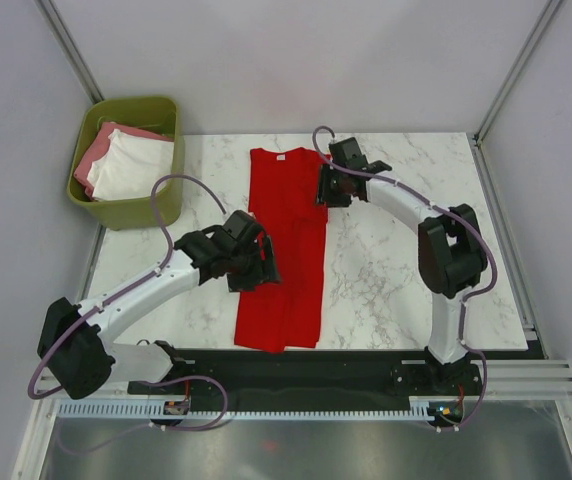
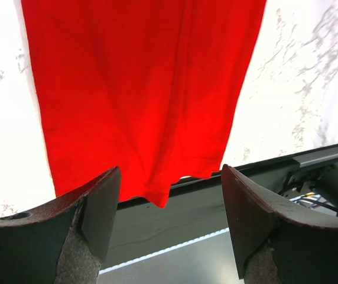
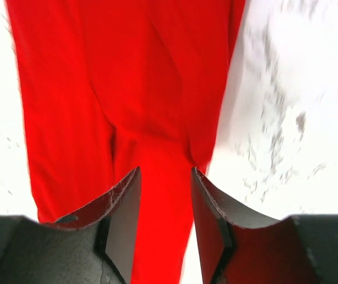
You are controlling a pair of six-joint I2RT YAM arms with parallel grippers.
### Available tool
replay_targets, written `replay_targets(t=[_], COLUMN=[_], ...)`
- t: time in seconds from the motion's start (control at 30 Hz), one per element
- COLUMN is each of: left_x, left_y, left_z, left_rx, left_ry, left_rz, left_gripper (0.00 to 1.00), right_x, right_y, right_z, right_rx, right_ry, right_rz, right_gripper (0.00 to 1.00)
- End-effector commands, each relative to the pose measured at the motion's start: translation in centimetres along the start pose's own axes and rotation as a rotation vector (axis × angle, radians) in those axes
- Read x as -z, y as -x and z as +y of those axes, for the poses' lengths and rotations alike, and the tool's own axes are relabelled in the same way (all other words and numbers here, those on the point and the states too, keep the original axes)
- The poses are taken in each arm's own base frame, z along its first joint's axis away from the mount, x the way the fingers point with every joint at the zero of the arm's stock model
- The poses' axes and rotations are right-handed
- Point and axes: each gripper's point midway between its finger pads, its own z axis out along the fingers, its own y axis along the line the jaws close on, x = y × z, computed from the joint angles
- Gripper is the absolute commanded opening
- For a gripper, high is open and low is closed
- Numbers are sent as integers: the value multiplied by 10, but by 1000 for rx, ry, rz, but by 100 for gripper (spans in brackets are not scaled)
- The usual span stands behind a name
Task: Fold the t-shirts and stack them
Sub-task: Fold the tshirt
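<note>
- White marble-patterned table [image 1: 396,270]: fills the middle of the top view and carries one loose garment and the bin.
- Bright red cotton t-shirt [image 1: 288,195]: lies flat left of the table's centre and looks already folded in along its sides into one long narrow strip. Long axis from far edge to near edge, with the collar and small white label at the far end. The hem reaches the near edge and, in the left wrist view, droops slightly over it.
- Olive-green plastic bin [image 1: 138,213]: stands on the far left corner of the table, well apart from the red shirt. Holds one white t-shirt [image 1: 138,165] and one pink t-shirt [image 1: 94,158] beside it, both loosely bundled.
- Left gripper [image 1: 264,262]: hovers over the strip's left edge, past mid-length toward the hem. Jaws spread wide with nothing between them, red cloth and hem below [image 2: 170,171].
- Right gripper [image 1: 324,188]: sits at the strip's right edge, close to the collar end. Jaws apart by a narrow gap over a crease in the red cloth [image 3: 165,171], with no cloth visibly pinched.
- Key relation, as a judgement: probably a fold across the length next, so collar end for the right gripper and hem end for the left.
- Count: three t-shirts, one bin, two arms.
</note>
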Motion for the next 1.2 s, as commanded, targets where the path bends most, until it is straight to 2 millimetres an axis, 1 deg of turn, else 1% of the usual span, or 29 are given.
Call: replay_targets(t=[0.0,0.03,0.07,0.1,0.17,0.2,0.27,0.37,0.47,0.8,0.93,1.0,1.17], left_x=[9,10,11,11,11,11,10,8,6,1,-1,-1,-1], left_y=[19,20,20,20,19,19,17,16,16,15,14,14,14], left_z=[-15,-16,-15,-14,-10,-9,-6,-4,-4,-3,-1,-1,-1], left_rx=[13,12,14,15,18,19,24,28,28,20,20,18,15], left_ry=[-37,-39,-39,-37,-28,-27,-19,-13,-8,5,11,11,12], left_rz=[-53,-58,-58,-60,-60,-59,-54,-49,-43,-30,-27,-25,-26], left_gripper=[77,77,77,77,77,77,77,77,77,77,77,77,77], right_x=[5,4,-3,1,-4,-4,-7,-9,-11,-23,-29,-30,-34], right_y=[38,45,46,59,71,71,77,74,70,50,42,38,27], right_z=[0,-3,-8,-6,-8,-12,-13,-16,-14,9,10,9,6], right_rx=[85,120,142,165,224,242,289,358,401,513,566,584,615], right_ry=[-60,-89,-112,-129,-158,-183,-192,-218,-226,-149,-185,-205,-250], right_rz=[-66,-82,-71,-94,-104,-95,-93,-79,-72,-24,-9,0,20], right_gripper=[48,48,48,48,47,46,45,47,49,52,50,48,48])
